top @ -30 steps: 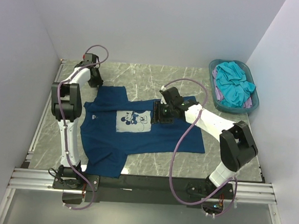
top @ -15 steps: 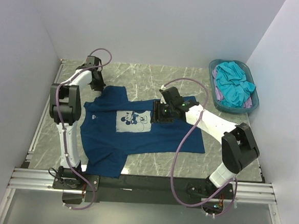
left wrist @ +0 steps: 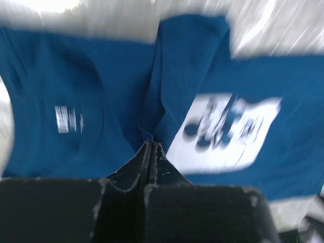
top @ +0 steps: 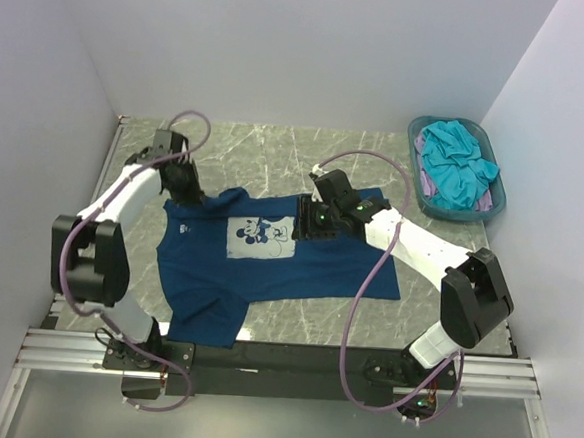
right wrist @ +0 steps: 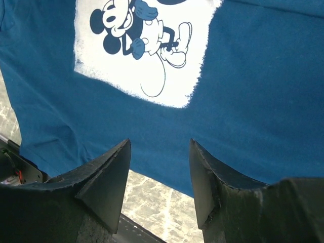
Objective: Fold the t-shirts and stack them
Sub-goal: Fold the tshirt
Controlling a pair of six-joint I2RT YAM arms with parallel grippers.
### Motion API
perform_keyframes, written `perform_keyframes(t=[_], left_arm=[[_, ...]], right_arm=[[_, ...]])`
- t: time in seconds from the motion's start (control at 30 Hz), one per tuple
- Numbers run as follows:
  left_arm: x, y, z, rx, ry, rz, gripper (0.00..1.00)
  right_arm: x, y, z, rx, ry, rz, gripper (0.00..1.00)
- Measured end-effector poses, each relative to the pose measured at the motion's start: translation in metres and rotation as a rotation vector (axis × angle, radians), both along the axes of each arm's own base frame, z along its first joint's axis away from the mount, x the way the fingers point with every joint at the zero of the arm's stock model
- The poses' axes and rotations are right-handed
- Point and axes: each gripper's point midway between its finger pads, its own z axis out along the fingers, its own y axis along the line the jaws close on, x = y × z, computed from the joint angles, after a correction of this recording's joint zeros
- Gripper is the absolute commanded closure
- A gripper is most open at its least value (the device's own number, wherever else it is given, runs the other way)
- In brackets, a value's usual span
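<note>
Pinching navy t-shirt (left wrist: 109, 86), left tool (left wrist: 151, 145) looks blurred.

grey marbled table (top: 267, 152) carries a navy t-shirt (top: 269, 268) spread across its middle, and a teal basket (top: 414, 142) at its far right corner.

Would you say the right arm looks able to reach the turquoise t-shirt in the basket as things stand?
Probably yes: the right pincer is open and empty above the navy t-shirt, and the turquoise t-shirt lies uppermost in the open basket, nothing between.

text: none readable | navy t-shirt (top: 299, 265): cartoon print (right wrist: 144, 48) only | neck label (left wrist: 68, 119) blurred
</note>
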Motion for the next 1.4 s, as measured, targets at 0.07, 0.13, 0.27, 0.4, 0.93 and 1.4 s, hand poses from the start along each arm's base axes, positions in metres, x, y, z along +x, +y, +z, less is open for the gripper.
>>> perform_keyframes(t=[0.07, 0.13, 0.27, 0.4, 0.93, 1.4], left_arm=[[-0.028, -0.003, -0.012, -0.021, 0.059, -0.007, 0.99], [-0.049, -0.006, -0.019, -0.042, 0.098, -0.010, 0.99], [-0.078, -0.010, -0.018, -0.074, 0.121, -0.021, 0.99], [-0.091, -0.016, -0.011, -0.109, 0.108, -0.031, 0.99], [-0.151, -0.022, -0.040, -0.169, 0.236, -0.016, 0.91], [-0.168, -0.023, -0.053, -0.179, 0.279, -0.001, 0.95]], right_arm=[[0.000, 0.000, 0.000, -0.002, -0.001, 0.000, 0.43], [0.000, 0.000, 0.000, -0.002, -0.002, 0.000, 0.43], [-0.001, 0.001, 0.000, -0.003, -0.003, 0.002, 0.44], [-0.001, 0.002, 0.000, -0.004, -0.004, 0.004, 0.44], [0.001, 0.002, -0.005, -0.028, 0.001, 0.003, 0.44], [0.021, 0.018, -0.011, -0.066, -0.012, 0.053, 0.50]])
